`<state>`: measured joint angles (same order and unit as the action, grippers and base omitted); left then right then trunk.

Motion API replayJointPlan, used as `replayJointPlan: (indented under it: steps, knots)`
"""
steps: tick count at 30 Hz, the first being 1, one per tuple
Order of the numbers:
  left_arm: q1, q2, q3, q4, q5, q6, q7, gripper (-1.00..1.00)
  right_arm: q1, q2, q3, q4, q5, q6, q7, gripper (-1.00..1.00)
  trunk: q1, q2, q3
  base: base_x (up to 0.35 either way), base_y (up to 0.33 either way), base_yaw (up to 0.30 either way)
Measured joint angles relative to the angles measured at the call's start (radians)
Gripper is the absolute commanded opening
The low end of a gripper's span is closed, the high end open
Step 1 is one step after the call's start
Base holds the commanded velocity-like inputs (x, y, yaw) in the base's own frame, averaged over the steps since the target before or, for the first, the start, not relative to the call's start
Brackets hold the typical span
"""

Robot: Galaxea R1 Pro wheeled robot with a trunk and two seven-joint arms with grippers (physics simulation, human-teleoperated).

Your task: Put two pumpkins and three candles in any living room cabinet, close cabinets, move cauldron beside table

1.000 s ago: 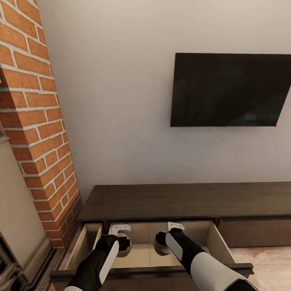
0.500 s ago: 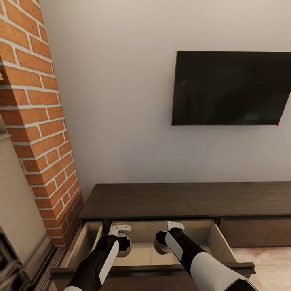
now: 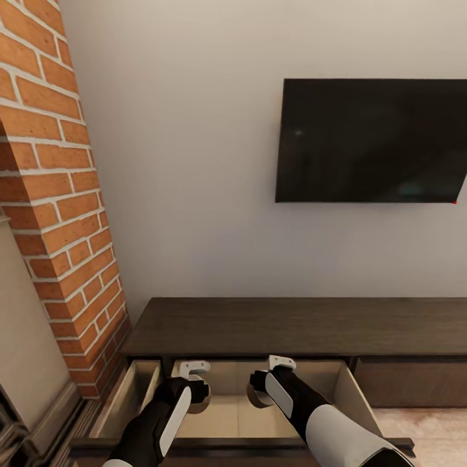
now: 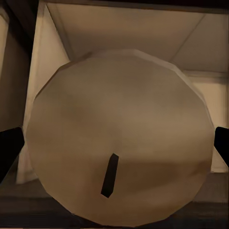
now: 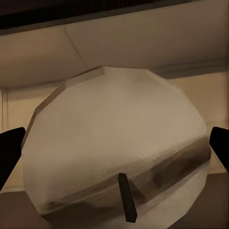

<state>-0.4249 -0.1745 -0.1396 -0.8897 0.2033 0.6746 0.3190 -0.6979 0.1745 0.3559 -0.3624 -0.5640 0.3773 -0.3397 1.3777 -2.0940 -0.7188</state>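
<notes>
Both my arms reach forward and down into the open drawer (image 3: pixel 337 383) of the long dark cabinet (image 3: pixel 292 324), forearms side by side and angled toward the wall. My left gripper (image 3: pixel 198 389) hangs over the drawer's left half, my right gripper (image 3: pixel 263 389) just to its right; the two are close but apart.

In the left wrist view my dark fingertips (image 4: pixel 9 148) sit at either side of a candle (image 4: pixel 119 138), clenched around it. It is a stubby beige cylinder seen end-on, with a short dark wick off-centre on its flat round face. Behind it lie the drawer's pale wooden walls and floor.

In the right wrist view my fingertips (image 5: pixel 10 148) likewise grasp a second candle (image 5: pixel 117 152), its faceted beige top tilted, with a dark wick near its nearer edge and brownish shading along its lower side.

Compared with a second ago, the camera has tipped a little: the television (image 3: pixel 373 139) and the brick column (image 3: pixel 52 194) have shifted in the picture, while my arms sit in the same pose over the drawer.
</notes>
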Motion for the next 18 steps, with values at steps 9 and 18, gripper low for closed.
replayJointPlan:
  steps: [9, 18]
  knots:
    - [0.000, 0.000, 0.000, 0.000, 0.000, -0.001, 0.000, -1.00, 0.000, 0.000, 0.000, 0.004, 0.001, -0.027, 0.001, -1.00, 0.000, 0.000, 0.000, 0.069, -0.085, 0.000]
    - [0.000, 0.000, 0.000, 0.000, 0.000, 0.000, 0.000, -1.00, 0.000, 0.000, 0.000, 0.007, -0.001, -0.023, 0.001, -1.00, 0.019, -0.035, -0.016, 0.004, -0.005, 0.000]
